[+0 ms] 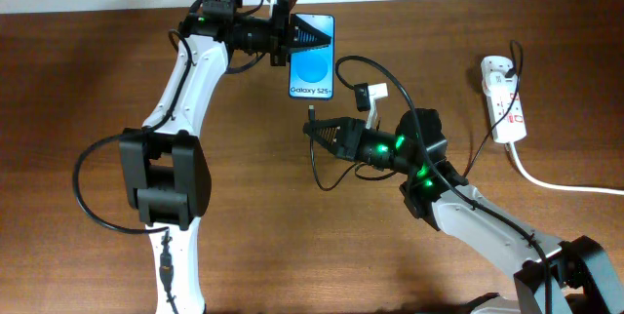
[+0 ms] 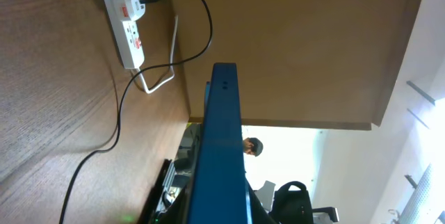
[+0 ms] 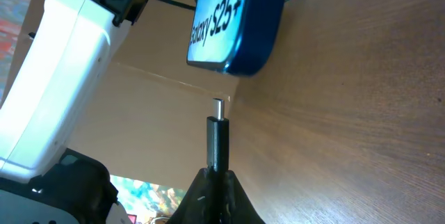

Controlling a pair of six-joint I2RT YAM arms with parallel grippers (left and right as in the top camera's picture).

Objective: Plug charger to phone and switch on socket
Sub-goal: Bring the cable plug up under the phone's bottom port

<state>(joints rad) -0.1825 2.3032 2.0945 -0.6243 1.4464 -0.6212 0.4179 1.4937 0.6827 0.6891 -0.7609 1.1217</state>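
Overhead: one wooden bench [image 1: 244,158] and two arms, each with one gripper. The left gripper [image 1: 310,33] is clenched on the upper end of the one phone [image 1: 312,68], which has a blue screen and its "Galaxy S25+" text end pointing toward the right gripper [image 1: 312,129]. The right gripper is grasping the one charger [image 1: 316,168] just behind its connector tip [image 1: 310,113]. The tip sits just below the phone's bottom edge, and the thin black cable loops off across the bench. One white socket [image 1: 504,99] with red marks lies at the far right, well apart from the phone. One black plug [image 1: 511,62] is in its top end, and one thick white cord [image 1: 556,182] runs off to the right. Left wrist: the phone shows edge-on as a blue slab up the middle of the frame. The left gripper's fingers are mostly hidden here. The socket is at upper left with the plug seated in it, black cable arcing away and white cord beside it. Right wrist: the right gripper's fingers pinch the black connector body, with its silver end pointing up. The tip is close under the phone's rounded bottom corner with a small gap showing, not touching. The white left arm [image 3: 62,78] fills the left side.
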